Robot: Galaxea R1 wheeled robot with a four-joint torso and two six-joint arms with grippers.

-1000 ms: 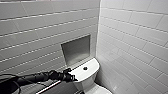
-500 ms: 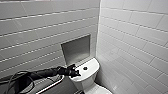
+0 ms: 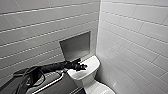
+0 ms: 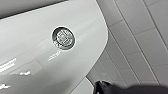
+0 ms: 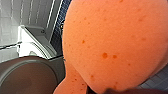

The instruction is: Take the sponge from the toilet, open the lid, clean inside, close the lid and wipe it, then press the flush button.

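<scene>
in your head view the left gripper (image 3: 80, 66) hangs over the tank top of the toilet (image 3: 87, 65), in front of the dark recessed niche (image 3: 75, 47) in the tiled wall (image 3: 37, 27); you cannot tell whether this gripper is spread or closed. in your left wrist view the flush button (image 4: 63, 37) sits in the middle of the white tank top, apart from the dark gripper part at the picture's edge. in your right wrist view the right gripper (image 5: 110, 90) grasps the sponge (image 5: 112, 42), whose bulging orange face sits close to the camera, with the toilet beyond it.
</scene>
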